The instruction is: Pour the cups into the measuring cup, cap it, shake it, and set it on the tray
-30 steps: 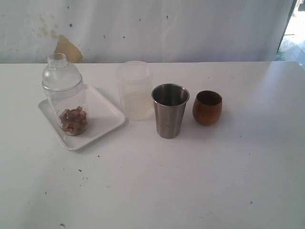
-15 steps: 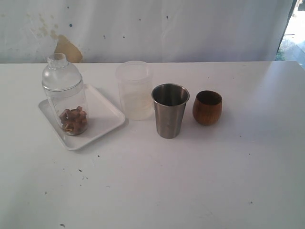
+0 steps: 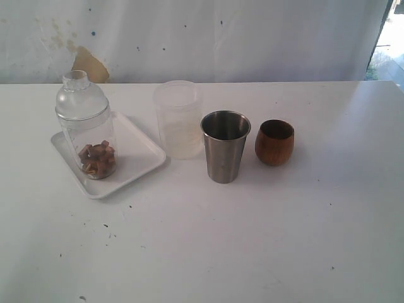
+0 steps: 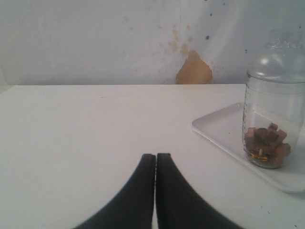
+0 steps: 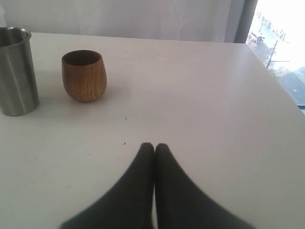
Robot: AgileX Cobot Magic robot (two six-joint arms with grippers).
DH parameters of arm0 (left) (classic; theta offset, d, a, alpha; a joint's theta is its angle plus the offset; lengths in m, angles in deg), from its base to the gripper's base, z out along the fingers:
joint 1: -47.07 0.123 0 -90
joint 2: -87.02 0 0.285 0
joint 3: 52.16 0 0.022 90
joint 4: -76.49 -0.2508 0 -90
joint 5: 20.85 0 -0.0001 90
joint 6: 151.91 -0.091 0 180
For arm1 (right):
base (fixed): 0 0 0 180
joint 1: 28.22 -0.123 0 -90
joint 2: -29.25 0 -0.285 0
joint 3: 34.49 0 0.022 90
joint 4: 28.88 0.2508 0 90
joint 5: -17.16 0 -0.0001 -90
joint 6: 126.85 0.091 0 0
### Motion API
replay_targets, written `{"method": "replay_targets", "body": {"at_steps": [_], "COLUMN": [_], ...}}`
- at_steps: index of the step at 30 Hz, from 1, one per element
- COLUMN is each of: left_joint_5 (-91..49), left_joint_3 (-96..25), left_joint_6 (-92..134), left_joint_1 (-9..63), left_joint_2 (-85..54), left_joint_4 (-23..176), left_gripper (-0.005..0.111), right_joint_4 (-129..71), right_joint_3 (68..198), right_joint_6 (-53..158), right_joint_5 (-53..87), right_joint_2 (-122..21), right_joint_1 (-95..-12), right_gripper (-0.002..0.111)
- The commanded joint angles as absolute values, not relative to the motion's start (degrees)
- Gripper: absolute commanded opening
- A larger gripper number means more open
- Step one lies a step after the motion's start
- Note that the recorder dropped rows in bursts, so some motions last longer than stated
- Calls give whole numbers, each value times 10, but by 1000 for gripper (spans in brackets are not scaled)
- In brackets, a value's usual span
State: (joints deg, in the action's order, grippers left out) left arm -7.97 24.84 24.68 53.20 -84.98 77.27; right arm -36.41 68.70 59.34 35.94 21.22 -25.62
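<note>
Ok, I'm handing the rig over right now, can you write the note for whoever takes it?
Left claw: shut, holding nothing.
Right claw: shut, holding nothing.
Measuring cup: capped, upright on the tray, brown pieces inside.
Steel tumbler and wooden cup: upright on the table, apart from the tray, near a frosted cylinder.
Done, by the look of it: pouring, capping, placing on the tray.
Left: nothing obvious; shaking cannot be confirmed.

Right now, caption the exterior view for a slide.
Capped measuring cup of brown pieces on the tray, beside frosted cylinder, steel tumbler, wooden cup.
</note>
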Motion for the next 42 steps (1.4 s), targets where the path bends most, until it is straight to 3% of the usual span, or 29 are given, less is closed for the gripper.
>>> {"method": "replay_targets", "body": {"at_steps": [1,42], "left_joint_5": [-68,-79], "left_joint_3": [251,251], "left_joint_6": [246,253], "left_joint_1": [532,532], "left_joint_2": [-852,-852], "left_joint_4": [773,780], "left_gripper": [1,1], "right_joint_4": [-363,-363], "right_joint_3": [683,683], "right_joint_6": [594,594], "right_joint_5": [353,353], "right_joint_2": [215,215], "right_joint_1": [-258,-258], "right_gripper": [0,0]}}
